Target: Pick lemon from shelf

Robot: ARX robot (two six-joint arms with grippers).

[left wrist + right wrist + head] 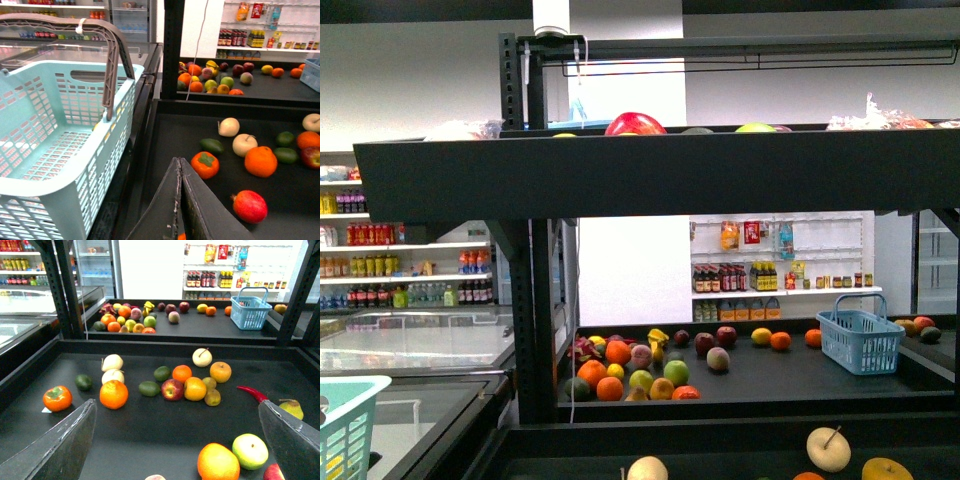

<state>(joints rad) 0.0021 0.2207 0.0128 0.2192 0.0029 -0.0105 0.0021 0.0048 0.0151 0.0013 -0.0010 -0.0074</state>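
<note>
So the right gripper is hanging over the near tray of the shelf with its fingers spread wide apart, nothing between them. An apple and an orange are sitting just past the tips, while bare black tray is showing right under the fingers. The left gripper is looking pinched together and empty, hovering by the tray's raised side lip, right beside a pale teal basket. What looks like the lemon is lying on the far tray, beyond the raised edge between the trays, near a blue basket.
</note>
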